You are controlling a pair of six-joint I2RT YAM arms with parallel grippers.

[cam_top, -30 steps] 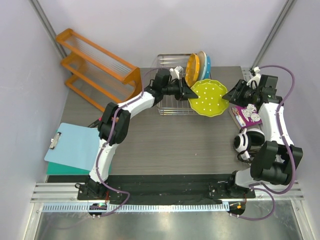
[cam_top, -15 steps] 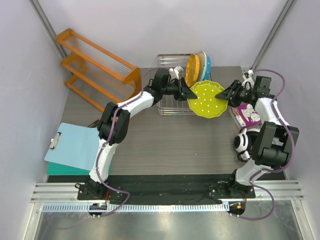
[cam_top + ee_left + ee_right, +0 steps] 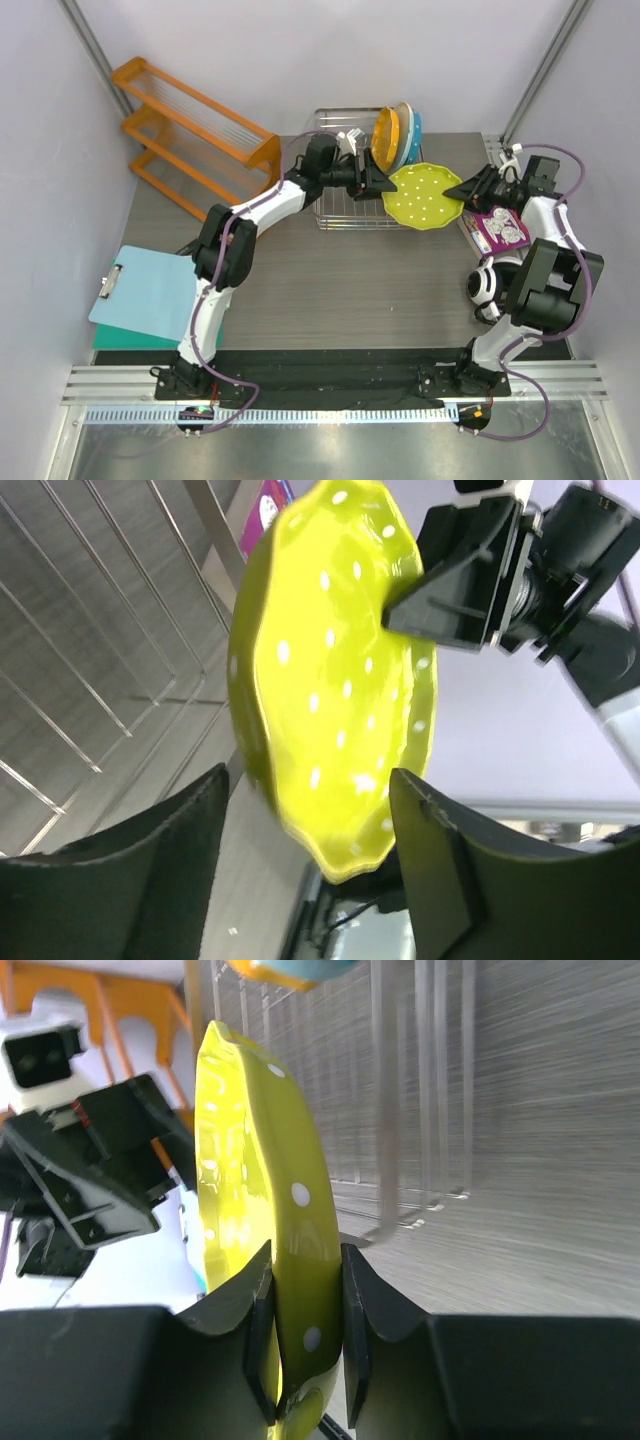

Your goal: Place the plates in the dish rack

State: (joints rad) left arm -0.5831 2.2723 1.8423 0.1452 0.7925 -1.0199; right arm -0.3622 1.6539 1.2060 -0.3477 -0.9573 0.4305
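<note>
Stiff, glossy and likely slippery, the green plate [image 3: 425, 197] is pinched at its rim by the right gripper [image 3: 305, 1260], jaws narrow, while the left gripper [image 3: 308, 785] holds its jaws wide around the opposite edge.

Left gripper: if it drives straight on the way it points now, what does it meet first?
The lime-green plate: its rim sits just ahead, between the open fingers of the left gripper, clamped at the far edge by the right gripper. Exact gap is unclear.
</note>
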